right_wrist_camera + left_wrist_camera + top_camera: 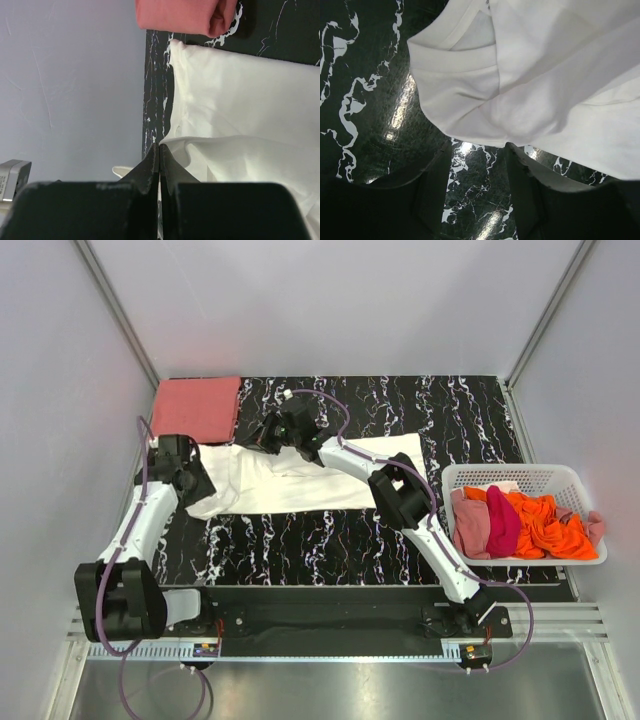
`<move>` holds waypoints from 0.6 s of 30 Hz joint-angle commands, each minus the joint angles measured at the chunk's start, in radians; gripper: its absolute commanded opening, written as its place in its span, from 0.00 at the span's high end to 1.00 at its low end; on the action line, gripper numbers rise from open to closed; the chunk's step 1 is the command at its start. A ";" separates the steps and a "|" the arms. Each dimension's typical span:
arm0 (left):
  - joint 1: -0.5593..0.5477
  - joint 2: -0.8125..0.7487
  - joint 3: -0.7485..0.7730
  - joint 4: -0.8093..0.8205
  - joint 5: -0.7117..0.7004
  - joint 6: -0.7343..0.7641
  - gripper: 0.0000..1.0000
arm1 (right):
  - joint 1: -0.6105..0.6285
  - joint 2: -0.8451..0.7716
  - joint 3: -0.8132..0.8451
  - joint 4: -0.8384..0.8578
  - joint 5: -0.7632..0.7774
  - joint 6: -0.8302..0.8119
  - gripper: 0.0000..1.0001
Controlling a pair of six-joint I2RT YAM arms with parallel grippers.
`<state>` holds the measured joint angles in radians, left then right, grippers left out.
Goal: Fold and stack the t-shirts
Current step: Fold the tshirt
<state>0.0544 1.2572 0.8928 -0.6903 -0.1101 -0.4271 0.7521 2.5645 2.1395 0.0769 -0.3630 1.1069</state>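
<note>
Clenched on an edge of the white shirt (240, 100), my right pincer (159, 148) holds it ready to fold, I'd say, while my left pincer (479, 150) hangs parted, empty, alongside.

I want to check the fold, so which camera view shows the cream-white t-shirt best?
The top external view: the cream-white t-shirt appears almost whole, spread across the table, only partly covered by the right arm. The left wrist view shows just a close-up patch with a hemmed edge; the right wrist view shows one end.
</note>
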 commanded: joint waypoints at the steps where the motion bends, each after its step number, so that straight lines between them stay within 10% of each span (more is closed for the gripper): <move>1: -0.002 -0.036 0.037 -0.006 -0.031 0.014 0.47 | 0.004 -0.004 0.053 0.017 -0.039 -0.005 0.99; 12: 0.191 -0.081 -0.012 0.008 0.098 -0.447 0.41 | 0.004 -0.023 0.027 0.023 -0.050 -0.015 0.98; 18: 0.209 0.082 0.020 0.005 0.380 -0.653 0.56 | 0.003 -0.033 0.013 0.021 -0.036 -0.027 0.98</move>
<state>0.2619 1.2629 0.8799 -0.7040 0.0818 -0.9142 0.7517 2.5645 2.1395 0.0776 -0.3870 1.1004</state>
